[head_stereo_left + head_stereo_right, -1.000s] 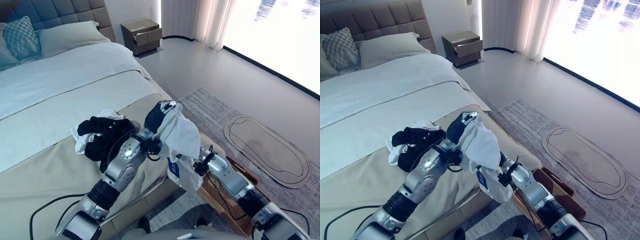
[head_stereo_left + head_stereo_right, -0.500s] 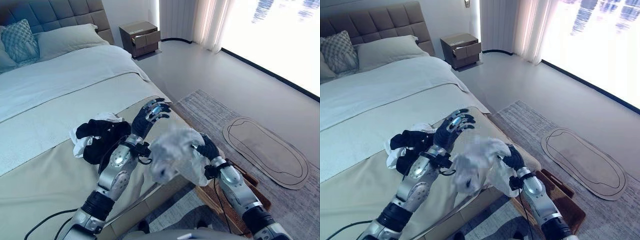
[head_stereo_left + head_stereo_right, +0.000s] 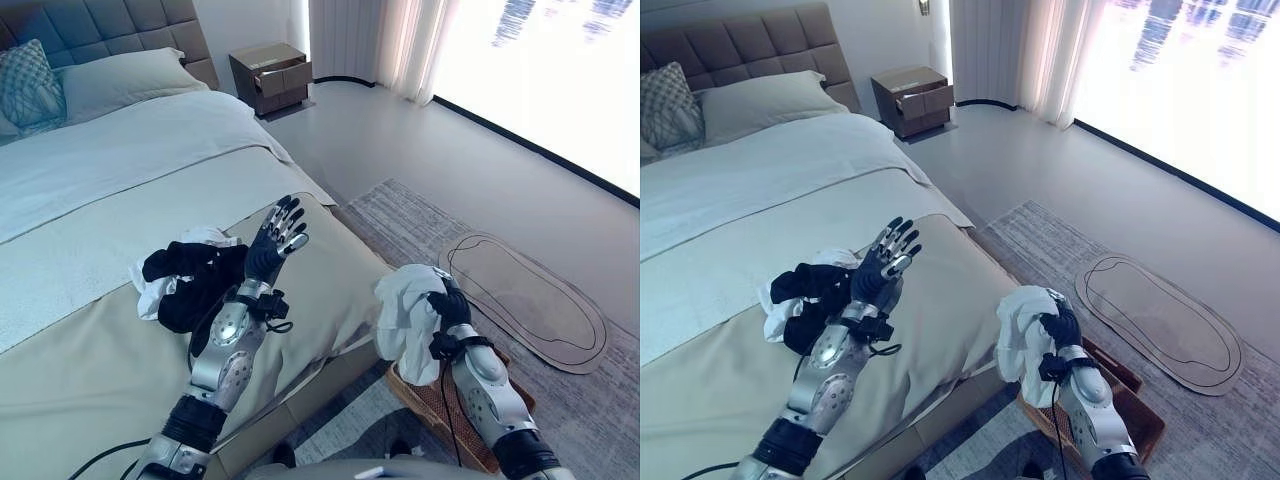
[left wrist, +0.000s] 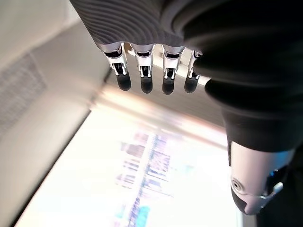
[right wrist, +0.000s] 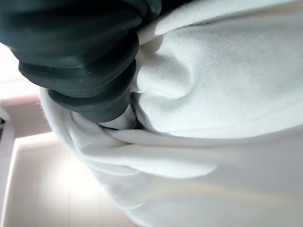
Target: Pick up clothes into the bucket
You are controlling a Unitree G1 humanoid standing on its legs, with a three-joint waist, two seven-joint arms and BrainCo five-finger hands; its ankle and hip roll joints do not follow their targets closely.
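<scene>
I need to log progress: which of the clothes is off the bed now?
The white garment, bunched in the right robot hand above the brown basket. The black-and-white clothes pile lies on the bed.

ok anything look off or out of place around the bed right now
A tangled heap of black and white clothes lies on the bed, not in the brown basket on the floor. The nightstand drawer stands ajar. The right hand holds a white garment above the basket; the left hand is open.

Your right hand [image 3: 449,308] is hanging beyond the bed [image 3: 330,290] edge, directly above the woven basket [image 3: 432,403] on the rug [image 3: 440,230]. Bunched white cloth [image 3: 405,320] is dangling between them, covering part of the opening. Rug beside the basket is lying bare.
</scene>
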